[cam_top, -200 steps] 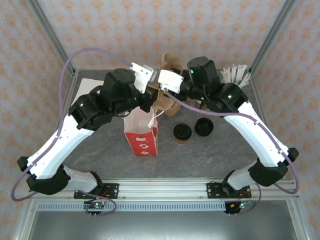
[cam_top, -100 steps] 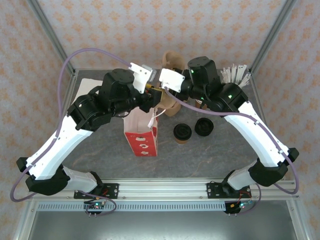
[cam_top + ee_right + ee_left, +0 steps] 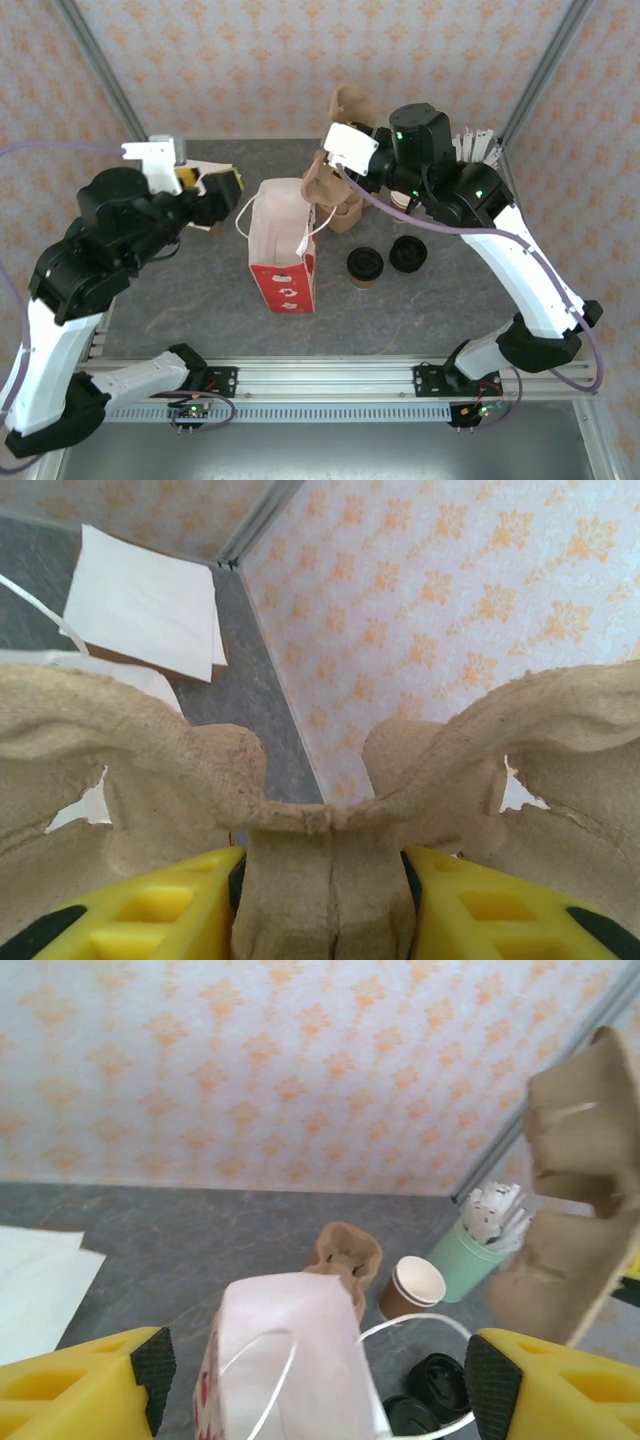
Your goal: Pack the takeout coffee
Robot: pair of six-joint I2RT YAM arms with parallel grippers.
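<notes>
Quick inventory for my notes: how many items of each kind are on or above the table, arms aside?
Paper bag: 1
Pulp cup carriers: 2
Kraft cup with black lid: 1
Black lid, cup beneath unclear: 1
Open kraft cup: 1
Mint-green cup of stirrers: 1
White napkin stack: 1
Total: 8

No readable words, brands or numbers anywhere. Only small white marks (image 3: 286, 284) printed on the red band (image 3: 272, 290) at the foot of the paper bag (image 3: 279, 215), just beyond the fingertips of the left gripper (image 3: 222, 192), on the side toward the other arm. Too small and blurred to make out as letters or symbols. From the left wrist, just a sliver of that red print low on the bag's side, cut off and illegible.
</notes>
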